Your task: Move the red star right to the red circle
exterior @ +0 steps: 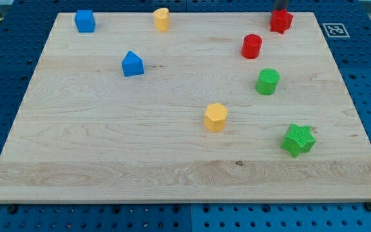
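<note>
The red star [280,21] lies near the top edge of the wooden board [108,142], at the view's upper right. The red circle [252,46] stands just below and to the left of it, a short gap apart. My tip [280,10] shows only as a dark rod end at the view's top edge, directly above the red star and touching it or nearly so.
Other blocks lie on the board: a blue cube [84,20], a yellow block [161,19], a blue house-shaped block [132,64], a green circle [267,82], a yellow hexagon [216,117] and a green star [299,140]. A black-and-white marker [334,29] lies beside the board's top right corner.
</note>
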You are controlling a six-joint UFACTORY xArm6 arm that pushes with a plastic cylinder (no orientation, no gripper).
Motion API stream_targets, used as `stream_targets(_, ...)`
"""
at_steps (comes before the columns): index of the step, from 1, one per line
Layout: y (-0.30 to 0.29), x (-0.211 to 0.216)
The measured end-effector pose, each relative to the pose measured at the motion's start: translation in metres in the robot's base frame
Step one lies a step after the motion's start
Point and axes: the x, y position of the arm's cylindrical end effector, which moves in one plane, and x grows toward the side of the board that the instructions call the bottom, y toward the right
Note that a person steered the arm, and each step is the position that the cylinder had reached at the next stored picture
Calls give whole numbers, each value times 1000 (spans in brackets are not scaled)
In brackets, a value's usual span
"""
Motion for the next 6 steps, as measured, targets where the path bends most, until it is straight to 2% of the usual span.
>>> stream_targets(3, -5, 61)
stream_targets(4, -1, 66)
stream_targets(5, 26, 69)
stream_targets(6, 18, 77)
